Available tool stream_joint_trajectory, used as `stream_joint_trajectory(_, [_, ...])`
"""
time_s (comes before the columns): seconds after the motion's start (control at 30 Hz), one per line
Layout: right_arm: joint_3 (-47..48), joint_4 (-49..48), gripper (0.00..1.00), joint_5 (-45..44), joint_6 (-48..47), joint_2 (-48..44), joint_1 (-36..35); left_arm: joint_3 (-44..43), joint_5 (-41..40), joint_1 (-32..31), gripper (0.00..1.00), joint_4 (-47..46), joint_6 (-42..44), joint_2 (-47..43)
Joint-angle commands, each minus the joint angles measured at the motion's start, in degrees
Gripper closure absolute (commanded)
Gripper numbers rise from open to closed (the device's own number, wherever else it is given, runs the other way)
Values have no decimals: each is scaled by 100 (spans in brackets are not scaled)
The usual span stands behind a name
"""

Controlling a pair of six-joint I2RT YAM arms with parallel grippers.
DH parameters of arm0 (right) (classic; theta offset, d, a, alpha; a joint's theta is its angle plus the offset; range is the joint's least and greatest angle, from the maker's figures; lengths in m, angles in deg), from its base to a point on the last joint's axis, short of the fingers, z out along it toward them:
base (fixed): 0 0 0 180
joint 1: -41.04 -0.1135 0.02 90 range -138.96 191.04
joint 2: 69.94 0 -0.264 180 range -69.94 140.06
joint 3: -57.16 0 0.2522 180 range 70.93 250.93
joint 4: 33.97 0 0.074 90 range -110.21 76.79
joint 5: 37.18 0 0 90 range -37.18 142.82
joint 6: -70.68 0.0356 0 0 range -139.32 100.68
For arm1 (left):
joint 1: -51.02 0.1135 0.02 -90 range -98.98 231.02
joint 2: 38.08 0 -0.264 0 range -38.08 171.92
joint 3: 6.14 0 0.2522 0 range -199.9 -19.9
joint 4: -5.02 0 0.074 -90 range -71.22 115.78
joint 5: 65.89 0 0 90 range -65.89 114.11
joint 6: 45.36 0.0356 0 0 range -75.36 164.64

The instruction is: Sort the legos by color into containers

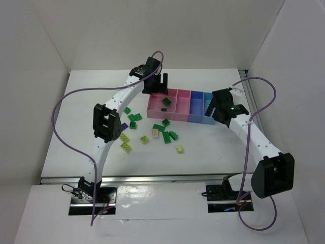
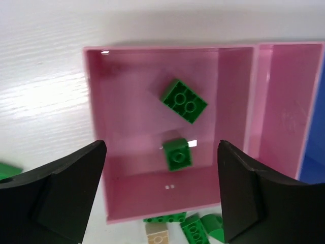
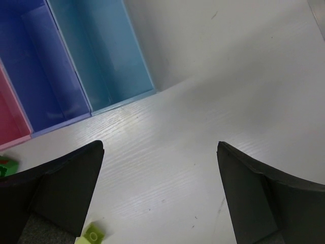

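Note:
The containers stand in a joined row: a large pink bin [image 1: 156, 107], a narrower pink bin [image 1: 182, 105], a blue bin [image 1: 196, 108] and a light blue bin [image 1: 207, 109]. My left gripper [image 2: 162, 188] hangs open over the large pink bin [image 2: 127, 188], with nothing between its fingers. Two dark green legos [image 2: 184, 100] [image 2: 177, 154] lie in that bin. My right gripper [image 3: 160, 193] is open over bare table, beside the light blue bin [image 3: 101, 56] and the blue bin [image 3: 40, 66]. Several green legos [image 1: 166, 136], yellow-green ones [image 1: 179, 149], a beige one [image 1: 155, 133] and a purple one [image 1: 124, 125] are scattered in front of the bins.
White walls enclose the table at the back and on both sides. A yellow-green brick [image 3: 93, 235] lies by my right gripper's left finger. Purple cables loop above both arms. Green bricks [image 2: 195, 231] and the beige one [image 2: 157, 235] sit just outside the large pink bin's near wall.

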Motion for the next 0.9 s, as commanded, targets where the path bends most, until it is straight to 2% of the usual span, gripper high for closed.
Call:
stream_joint_trajectory(0.0, [-46, 33, 0, -59, -100, -276, -52, -76, -344, 79, 6, 185, -57, -385])
stream_joint_trajectory(0.07, [-46, 33, 0, -59, -100, -276, -52, 320, -879, 132, 10, 114, -135, -692])
stream_joint_trajectory(0.1, [-98, 33, 0, -59, -100, -276, -52, 801, -1073, 237, 13, 114, -249, -1024])
stream_joint_trajectory(0.17, [-99, -28, 0, -59, -100, -276, -52, 1357, -1511, 412, 19, 114, -713, -1377])
stream_joint_trajectory(0.23, [-160, -81, 0, -59, -100, -224, -52, 2145, -1514, 755, 14, 62, -943, -1798])
stream_joint_trajectory(0.27, [-160, -142, 0, 11, -100, -223, -52, 2385, -1244, 878, 4, -60, -1101, -1897])
stream_joint_trajectory(0.3, [-160, -143, 0, 11, -100, -162, -104, 2753, -1102, 1123, 0, -61, -1172, -1959])
stream_joint_trajectory(0.43, [-161, -266, 0, 205, -162, 49, -158, 3326, -890, 1388, 0, -263, -1576, -2021])
stream_joint_trajectory(0.6, [-160, -266, 0, 205, -162, 102, -219, 3083, -477, 1459, 1, -203, -2024, -1398])
stream_joint_trajectory(0.7, [-99, -213, 0, 153, -162, 102, -219, 2749, -477, 1459, 1, 44, -2271, -958])
stream_joint_trajectory(0.87, [-99, -213, 0, 152, -162, 102, -219, 2800, -696, 1512, 6, 44, -2860, -764])
